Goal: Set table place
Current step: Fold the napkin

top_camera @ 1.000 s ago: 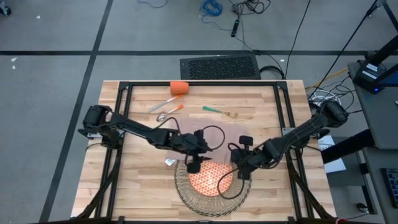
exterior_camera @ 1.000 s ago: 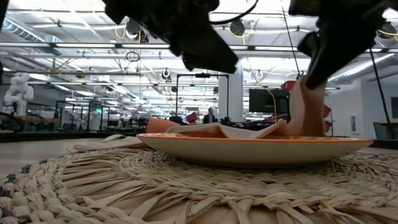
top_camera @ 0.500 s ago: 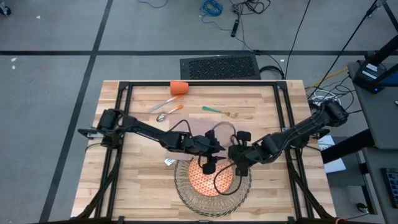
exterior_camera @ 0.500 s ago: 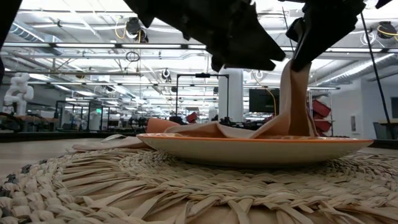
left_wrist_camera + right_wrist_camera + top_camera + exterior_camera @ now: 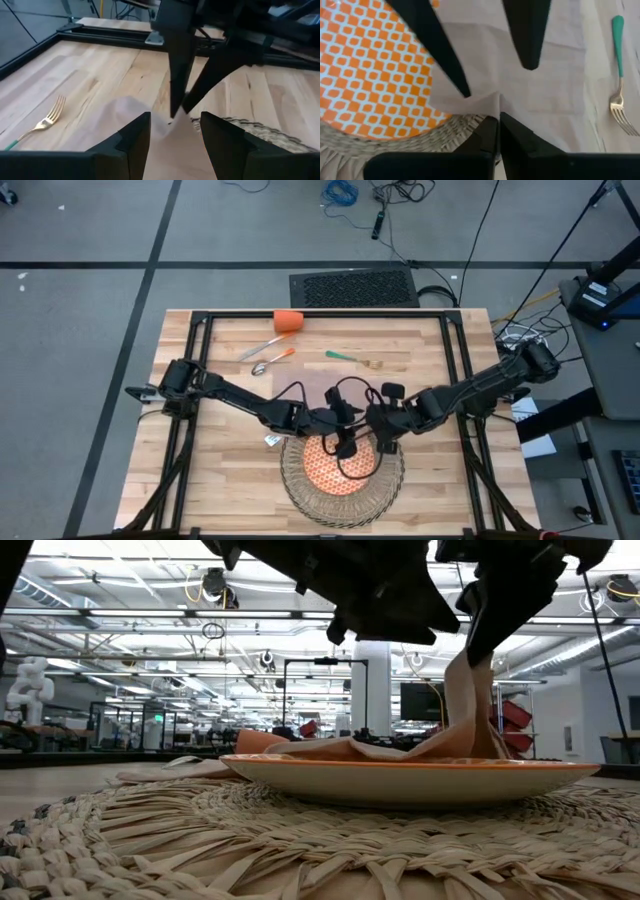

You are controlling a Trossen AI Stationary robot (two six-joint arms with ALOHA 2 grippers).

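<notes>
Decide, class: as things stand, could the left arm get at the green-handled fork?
Probably yes. The left gripper is open and holds nothing, hovering just beyond the orange-patterned plate. The green-handled fork lies alone on bare table beyond the napkin, which the right gripper pinches; nothing blocks the way.

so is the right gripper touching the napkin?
Touching. Right wrist view: right gripper shut on a napkin corner; low view shows the cloth lifted.

Light butcher-block table (image 5: 220, 480) with black frame. Woven placemat (image 5: 300, 498) at near centre; beige napkin (image 5: 312, 389) spread on the wood just beyond it. Far side: orange cup (image 5: 287, 321) on its side, orange-handled knife (image 5: 265, 347) and spoon (image 5: 272, 361) left of centre, green-handled fork (image 5: 352, 359) to their right.
</notes>
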